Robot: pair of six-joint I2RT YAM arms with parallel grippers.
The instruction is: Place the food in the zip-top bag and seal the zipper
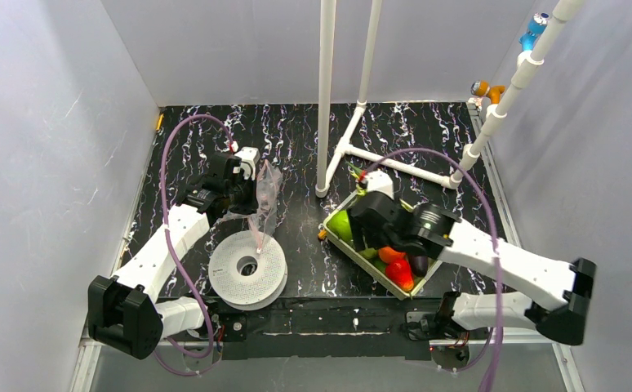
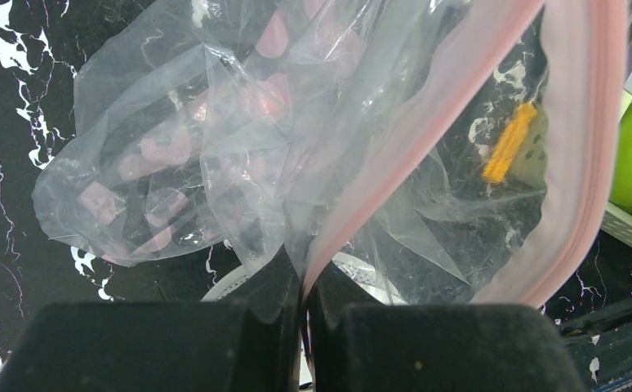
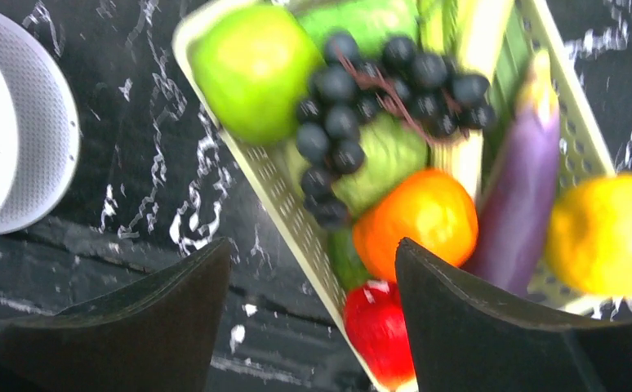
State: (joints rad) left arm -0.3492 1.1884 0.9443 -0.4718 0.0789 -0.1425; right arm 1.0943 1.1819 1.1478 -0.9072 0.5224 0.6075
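Jaws on the left pinch the zip-top bag [image 1: 265,192] above the spool [image 1: 270,271]; right jaws hang open over the tray [image 3: 284,200].

The overhead view is bright, even and sharp across the table [image 1: 296,139]. Pale glare streaks the zip-top bag [image 2: 215,147] in the left wrist view; the right wrist view is blurred, worst around the orange [image 3: 415,216].

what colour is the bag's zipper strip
Pale pink; the zipper shows best in the left wrist view.
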